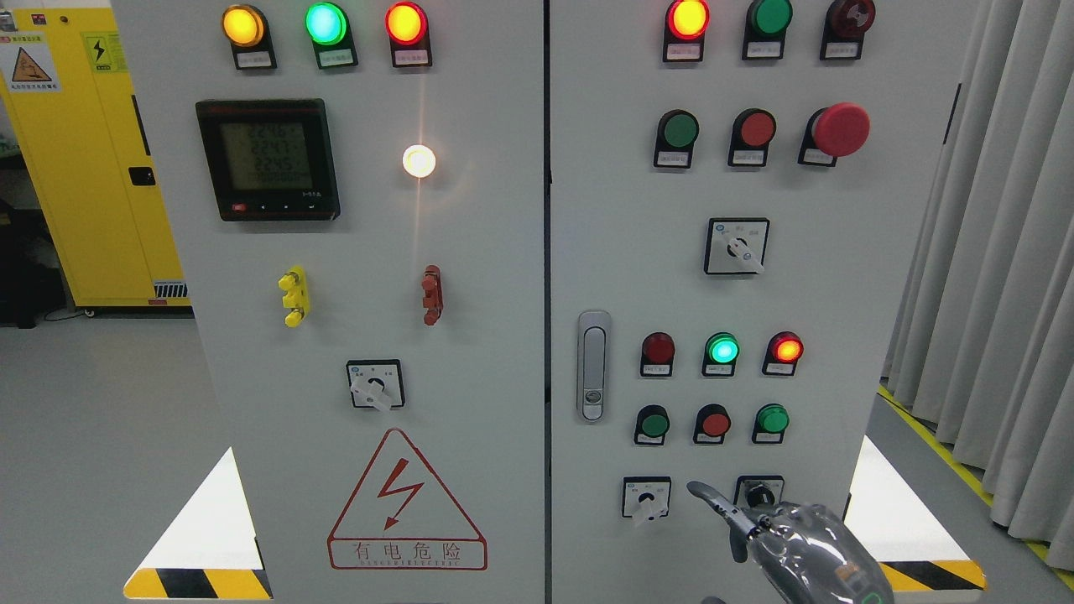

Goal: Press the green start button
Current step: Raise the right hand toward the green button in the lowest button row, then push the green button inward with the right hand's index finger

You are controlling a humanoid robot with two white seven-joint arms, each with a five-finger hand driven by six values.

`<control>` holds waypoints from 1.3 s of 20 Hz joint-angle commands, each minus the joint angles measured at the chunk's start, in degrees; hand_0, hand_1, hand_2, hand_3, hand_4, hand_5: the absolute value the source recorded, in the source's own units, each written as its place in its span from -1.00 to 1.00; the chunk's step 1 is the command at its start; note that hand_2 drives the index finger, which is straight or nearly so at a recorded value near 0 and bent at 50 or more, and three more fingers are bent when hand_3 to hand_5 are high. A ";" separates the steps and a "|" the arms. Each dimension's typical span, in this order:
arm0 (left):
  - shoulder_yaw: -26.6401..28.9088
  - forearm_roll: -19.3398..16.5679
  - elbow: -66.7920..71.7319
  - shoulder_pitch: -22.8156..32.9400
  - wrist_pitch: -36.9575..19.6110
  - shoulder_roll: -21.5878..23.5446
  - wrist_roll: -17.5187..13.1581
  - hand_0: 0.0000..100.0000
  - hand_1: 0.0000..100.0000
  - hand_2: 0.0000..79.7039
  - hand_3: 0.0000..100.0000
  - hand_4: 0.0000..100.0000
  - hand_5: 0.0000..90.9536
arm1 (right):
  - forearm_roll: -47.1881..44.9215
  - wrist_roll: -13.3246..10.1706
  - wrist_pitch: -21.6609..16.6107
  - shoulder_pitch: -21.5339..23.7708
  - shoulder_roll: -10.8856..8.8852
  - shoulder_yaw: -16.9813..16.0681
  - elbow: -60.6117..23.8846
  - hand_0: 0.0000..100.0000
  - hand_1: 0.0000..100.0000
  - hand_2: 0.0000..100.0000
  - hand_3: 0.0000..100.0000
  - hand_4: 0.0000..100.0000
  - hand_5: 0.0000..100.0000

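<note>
Reaching up from the lower right, the right hand (759,528) is pointing one finger (709,497), the rest curled, holding nothing, ready to poke; the green button (654,424) is sitting just above-left, untouched.

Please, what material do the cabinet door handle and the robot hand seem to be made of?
Door handle: likely brushed or chromed metal, silver-grey with a soft sheen. Right hand: probably glossy metal or metal-coated plastic, since its shell shows bright mirror-like reflections.
</note>
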 commanded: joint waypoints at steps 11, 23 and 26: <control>-0.01 0.02 -1.67 0.35 -0.02 -0.09 0.02 -0.76 0.11 -1.00 -1.00 -1.00 -1.00 | 2.45 0.04 3.07 -6.10 0.87 5.34 5.09 -0.47 0.28 -1.00 0.38 0.54 0.49; -0.01 0.02 -1.67 0.35 -0.02 -0.09 0.02 -0.76 0.11 -1.00 -1.00 -1.00 -1.00 | 2.10 0.04 4.39 -8.04 0.61 5.43 7.73 -0.47 0.27 -1.00 0.38 0.54 0.48; -0.01 0.02 -1.67 0.35 -0.02 -0.09 0.02 -0.76 0.11 -1.00 -1.00 -1.00 -1.00 | 2.10 0.13 4.92 -8.83 0.52 5.51 8.08 -0.47 0.27 -1.00 0.38 0.54 0.48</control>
